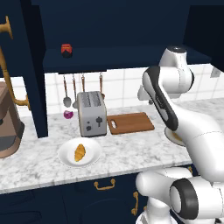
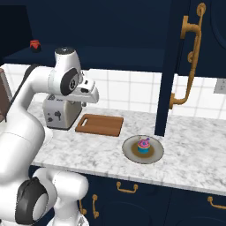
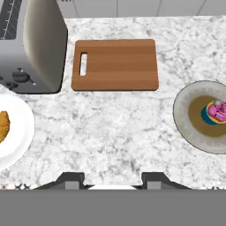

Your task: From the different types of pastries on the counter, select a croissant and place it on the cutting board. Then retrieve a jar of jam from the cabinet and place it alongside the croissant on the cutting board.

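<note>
So my pincer (image 3: 113, 180) hangs high over the bench (image 3: 114, 132), tips spread well apart and grasping nothing; only the dark tips show at the foot of the hand view, so I hedge a little on that.

Where things are: the croissant (image 1: 80, 152) lies on a white plate (image 1: 65, 158) at the front of the bench, just before the toaster (image 1: 92, 113). The board (image 1: 131, 123) lies bare beside the toaster, slot end toward it. The cupcake (image 2: 143, 145) sits on a grey plate (image 2: 130, 152) on the far side of the board. The jam jar (image 1: 66, 50) stands up on the cabinet shelf (image 1: 131, 57), well apart from all of this.

What could go wrong, as I judge it: the pincer must stay spread as it drops, or its tips will press down on the croissant and squash or shove it. The pastry is small and curved, so an off-centre pinch may let it roll out. The toaster stands near, and a careless swing could knock it. Going for the cupcake instead would be the wrong pick. Later, the deep shelf means a long reach, and the tiny jar may tip.

Count: one croissant, one cupcake, two plates, one board, one toaster, one jar.
</note>
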Tool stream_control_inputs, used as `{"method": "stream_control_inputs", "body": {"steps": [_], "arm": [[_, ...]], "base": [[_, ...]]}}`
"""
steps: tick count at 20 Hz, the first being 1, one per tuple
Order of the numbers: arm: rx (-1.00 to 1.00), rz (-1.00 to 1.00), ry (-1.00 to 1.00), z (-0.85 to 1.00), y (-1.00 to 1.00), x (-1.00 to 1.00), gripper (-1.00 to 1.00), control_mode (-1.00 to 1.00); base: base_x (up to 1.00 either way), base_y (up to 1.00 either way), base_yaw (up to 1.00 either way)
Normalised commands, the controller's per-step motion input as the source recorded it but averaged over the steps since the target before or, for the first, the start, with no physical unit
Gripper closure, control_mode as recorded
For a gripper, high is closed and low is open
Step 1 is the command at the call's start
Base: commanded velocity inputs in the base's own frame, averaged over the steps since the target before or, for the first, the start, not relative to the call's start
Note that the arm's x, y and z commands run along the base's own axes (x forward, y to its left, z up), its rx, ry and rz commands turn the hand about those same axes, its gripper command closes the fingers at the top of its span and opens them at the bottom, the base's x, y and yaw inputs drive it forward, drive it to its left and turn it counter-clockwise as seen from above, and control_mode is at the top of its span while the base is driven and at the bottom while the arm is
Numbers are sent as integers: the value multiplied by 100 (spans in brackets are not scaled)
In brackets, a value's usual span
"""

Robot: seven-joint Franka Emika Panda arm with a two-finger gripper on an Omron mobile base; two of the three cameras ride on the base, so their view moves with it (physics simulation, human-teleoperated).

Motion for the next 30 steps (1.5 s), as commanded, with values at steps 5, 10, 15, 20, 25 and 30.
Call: {"method": "stream_control_inputs", "body": {"steps": [5,10,15,20,25,30], "arm": [[0,1,5,-9,21,-11,-100,-100],[0,0,20,-60,43,-42,-100,-100],[0,0,43,-86,51,-6,-100,-100],[1,0,7,-15,19,3,-100,-100],[1,2,0,-26,38,-45,-100,-100],[7,1,0,-31,61,-41,-100,-100]], "base": [[0,0,0],[0,0,0],[0,0,0],[0,0,0],[0,0,0],[0,0,0]]}}
